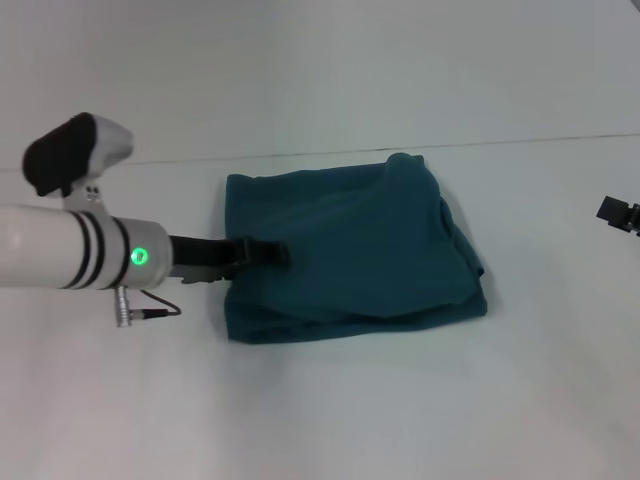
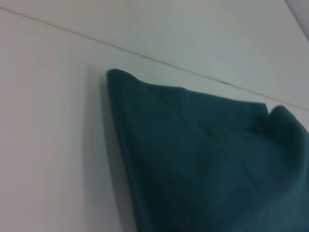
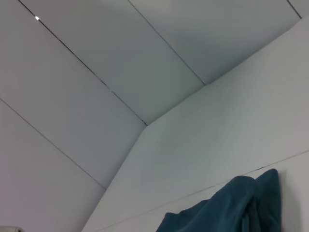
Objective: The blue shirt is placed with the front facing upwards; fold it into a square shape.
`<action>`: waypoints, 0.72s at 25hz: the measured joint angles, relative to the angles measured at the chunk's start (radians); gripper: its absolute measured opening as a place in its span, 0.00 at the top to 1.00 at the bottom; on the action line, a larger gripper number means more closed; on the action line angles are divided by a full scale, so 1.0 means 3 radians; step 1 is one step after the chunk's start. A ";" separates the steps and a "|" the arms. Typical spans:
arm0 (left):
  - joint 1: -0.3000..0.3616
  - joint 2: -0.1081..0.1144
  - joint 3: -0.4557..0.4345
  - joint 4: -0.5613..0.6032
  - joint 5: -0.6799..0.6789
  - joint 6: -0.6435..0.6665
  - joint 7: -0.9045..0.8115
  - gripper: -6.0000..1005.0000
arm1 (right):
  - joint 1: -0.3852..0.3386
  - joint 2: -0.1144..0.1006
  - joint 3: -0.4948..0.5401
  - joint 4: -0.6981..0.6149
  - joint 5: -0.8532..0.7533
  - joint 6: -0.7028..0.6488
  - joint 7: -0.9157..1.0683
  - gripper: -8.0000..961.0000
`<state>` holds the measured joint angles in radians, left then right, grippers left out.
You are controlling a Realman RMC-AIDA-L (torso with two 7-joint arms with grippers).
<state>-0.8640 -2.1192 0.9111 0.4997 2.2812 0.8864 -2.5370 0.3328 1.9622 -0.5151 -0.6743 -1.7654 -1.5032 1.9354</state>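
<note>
Left arm: white forearm with black bands and a lit green indicator, reaching in from the left side of the head view.
Left gripper [image 1: 268, 252]: dark, low over the surface, tip at the left edge of the blue shirt.
Left jaws: on the shirt's left edge, seemingly between its layers; apart or clamped cannot be told.
Blue shirt [image 1: 355, 250]: folded into a thick, roughly square bundle, lying directly ahead of the left jaws and spreading away from them to the right; the FREE! lettering is hidden.
Shirt edges: near edge shows stacked layers; far right corner is rumpled and slightly raised [image 2: 285, 118].
Surface [image 1: 330, 410]: white, carrying the shirt; a thin seam runs just beyond the bundle.
Right gripper [image 1: 620, 214]: only a dark part shows at the right frame border, well apart from the shirt.
Right jaws: state cannot be told.
</note>
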 joint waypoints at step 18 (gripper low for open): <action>-0.0135 -0.0063 0.0362 -0.0050 -0.0001 -0.0118 -0.0045 0.46 | 0.0019 0.0009 0.0009 0.0003 -0.0001 -0.0031 0.0019 0.43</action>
<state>-0.9046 -2.1382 1.0198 0.4849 2.2810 0.8510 -2.5506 0.3385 1.9648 -0.5123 -0.6733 -1.7657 -1.5124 1.9412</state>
